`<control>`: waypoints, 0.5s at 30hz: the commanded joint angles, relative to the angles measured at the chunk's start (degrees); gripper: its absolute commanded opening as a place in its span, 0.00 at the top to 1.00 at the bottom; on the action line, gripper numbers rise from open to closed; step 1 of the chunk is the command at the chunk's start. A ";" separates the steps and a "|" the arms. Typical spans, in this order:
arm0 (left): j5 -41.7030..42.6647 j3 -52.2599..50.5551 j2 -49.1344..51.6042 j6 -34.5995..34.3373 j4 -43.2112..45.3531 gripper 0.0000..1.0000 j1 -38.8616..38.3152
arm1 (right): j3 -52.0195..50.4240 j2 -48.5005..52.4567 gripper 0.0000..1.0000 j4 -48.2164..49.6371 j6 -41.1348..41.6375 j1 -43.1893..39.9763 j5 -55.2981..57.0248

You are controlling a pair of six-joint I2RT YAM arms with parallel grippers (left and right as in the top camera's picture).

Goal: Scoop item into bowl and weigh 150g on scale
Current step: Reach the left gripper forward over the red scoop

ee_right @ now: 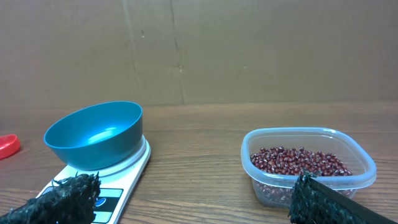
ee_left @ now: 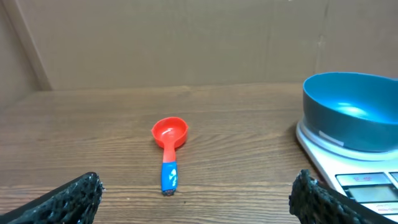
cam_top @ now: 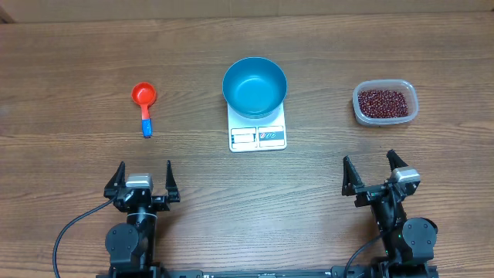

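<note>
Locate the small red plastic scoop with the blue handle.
Overhead, the red plastic scoop lies on the robot's left, left of the round blue bowl, beyond the left gripper.

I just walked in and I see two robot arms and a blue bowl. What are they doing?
Nothing is being handled right now. The left gripper and the right gripper are both open and hold nothing. The blue bowl sits empty on the white scale in the middle. The red scoop lies on the table ahead of the left arm. The beans are in a clear tub ahead of the right arm. None are scooped yet.
</note>
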 commanded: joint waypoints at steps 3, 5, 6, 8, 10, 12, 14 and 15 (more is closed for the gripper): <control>1.42 -0.13 1.01 -2.12 -0.09 0.00 0.42 | -0.61 -0.57 0.00 0.20 0.39 0.24 0.72; 3.30 0.09 2.54 -2.14 -0.13 0.00 0.42 | -0.61 -0.57 0.00 0.20 0.39 0.24 0.72; 4.17 0.22 3.06 -2.14 -0.20 0.01 0.42 | -0.61 -0.57 0.00 0.20 0.39 0.22 0.74; 5.25 0.68 4.90 -2.43 -0.33 0.00 0.42 | -0.61 -0.57 0.00 0.20 0.39 0.22 0.74; 5.25 1.53 6.78 -3.23 -0.35 0.00 0.42 | -0.61 -0.57 0.00 0.20 0.39 0.22 0.72; 5.20 2.45 8.31 -3.43 -0.46 0.00 0.42 | -0.61 -0.57 0.00 0.20 0.39 0.22 0.74; 5.25 5.27 11.61 -3.48 -1.40 0.01 0.44 | -0.61 -0.57 0.00 0.20 0.39 0.22 0.74; 5.20 7.04 13.53 -3.43 -2.27 0.00 0.44 | -0.61 -0.57 0.00 0.20 0.39 0.24 0.74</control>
